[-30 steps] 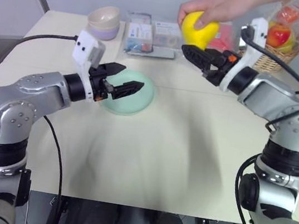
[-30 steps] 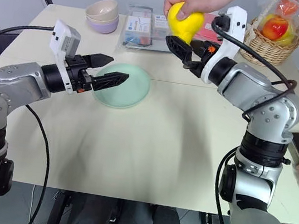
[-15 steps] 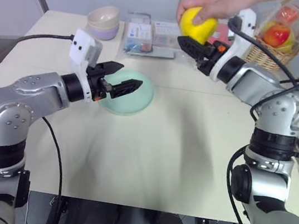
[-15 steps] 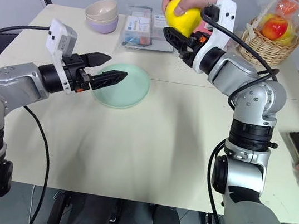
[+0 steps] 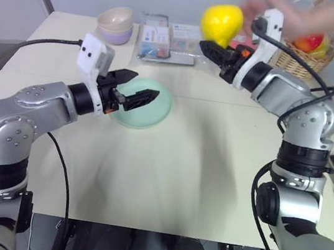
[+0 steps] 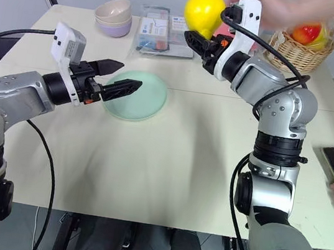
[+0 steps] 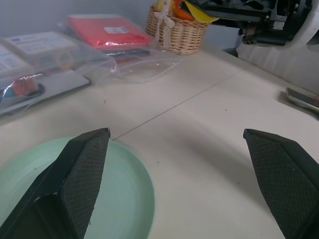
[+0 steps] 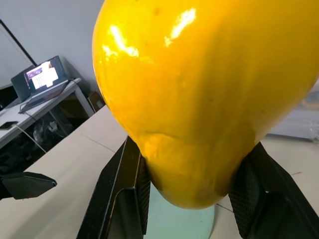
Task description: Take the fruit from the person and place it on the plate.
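I see my right gripper (image 6: 196, 42) pinching the yellow fruit (image 6: 204, 13) at its bottom end, one black finger on each side. The fruit is up in the air over the far part of the bench (image 6: 180, 165), well apart from the plate (image 6: 142, 102). The person's hand (image 6: 266, 6) is blurry, just beside the fruit and not touching it. My left gripper (image 6: 119, 77) has its fingers spread wide, and it hangs over the near edge of the green plate. The plate lies flat on the bench with nothing on it. A basket (image 6: 300, 54) with other fruit sits at the far right, and two bowls (image 6: 115, 18) are stacked at the far left.
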You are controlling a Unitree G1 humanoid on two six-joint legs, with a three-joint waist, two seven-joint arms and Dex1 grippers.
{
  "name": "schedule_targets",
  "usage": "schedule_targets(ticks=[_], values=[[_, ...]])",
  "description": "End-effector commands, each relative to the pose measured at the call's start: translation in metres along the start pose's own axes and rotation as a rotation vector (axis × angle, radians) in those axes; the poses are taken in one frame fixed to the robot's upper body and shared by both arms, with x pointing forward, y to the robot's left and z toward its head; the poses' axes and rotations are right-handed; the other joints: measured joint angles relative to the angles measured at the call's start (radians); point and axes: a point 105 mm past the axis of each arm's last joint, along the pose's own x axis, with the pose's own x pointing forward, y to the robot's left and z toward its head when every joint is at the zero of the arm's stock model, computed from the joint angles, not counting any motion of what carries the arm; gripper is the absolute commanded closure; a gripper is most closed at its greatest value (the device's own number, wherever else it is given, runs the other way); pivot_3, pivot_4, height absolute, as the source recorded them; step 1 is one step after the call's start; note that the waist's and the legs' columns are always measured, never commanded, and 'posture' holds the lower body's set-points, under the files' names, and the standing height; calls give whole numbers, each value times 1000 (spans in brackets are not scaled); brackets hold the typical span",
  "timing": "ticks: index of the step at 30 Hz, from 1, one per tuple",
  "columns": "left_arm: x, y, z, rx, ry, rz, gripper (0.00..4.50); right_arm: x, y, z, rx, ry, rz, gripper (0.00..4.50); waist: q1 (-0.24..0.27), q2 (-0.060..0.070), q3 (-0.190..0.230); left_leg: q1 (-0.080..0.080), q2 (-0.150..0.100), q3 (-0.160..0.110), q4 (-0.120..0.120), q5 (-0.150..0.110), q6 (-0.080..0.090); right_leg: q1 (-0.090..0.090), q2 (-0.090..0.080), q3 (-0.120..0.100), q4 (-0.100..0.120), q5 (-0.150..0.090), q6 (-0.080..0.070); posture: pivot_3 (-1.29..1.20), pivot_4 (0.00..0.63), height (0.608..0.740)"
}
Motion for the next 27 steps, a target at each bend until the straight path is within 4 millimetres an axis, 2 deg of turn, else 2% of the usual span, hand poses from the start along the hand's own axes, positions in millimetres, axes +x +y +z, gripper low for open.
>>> schedule_targets(ticks=[1,6,14,21,27], values=[[-10,6,13,41,-37,51,0,5,12,-6,22,-18,24,3022,-5,0,0,0,0,0,0,0,0,0,0,0,0,0,0,0,150,740],[-23,16,11,51,-14,143,0,28,17,-51,113,56,-1,3022,-24,0,0,0,0,0,-1,0,0,-1,0,0,1,0,0,0,150,740],[-40,22,6,52,13,237,0,54,30,-117,123,190,-7,3022,-26,0,0,0,0,0,-1,0,0,-2,0,1,3,0,0,0,150,740],[-54,27,6,61,29,304,0,69,54,-162,74,283,57,3022,-28,0,0,0,0,0,-1,0,-1,-3,0,1,4,0,0,0,150,740],[-56,24,4,55,25,313,0,73,59,-188,5,349,79,3022,-26,0,0,0,-1,0,-1,0,-1,-3,0,1,4,0,0,0,150,740]])
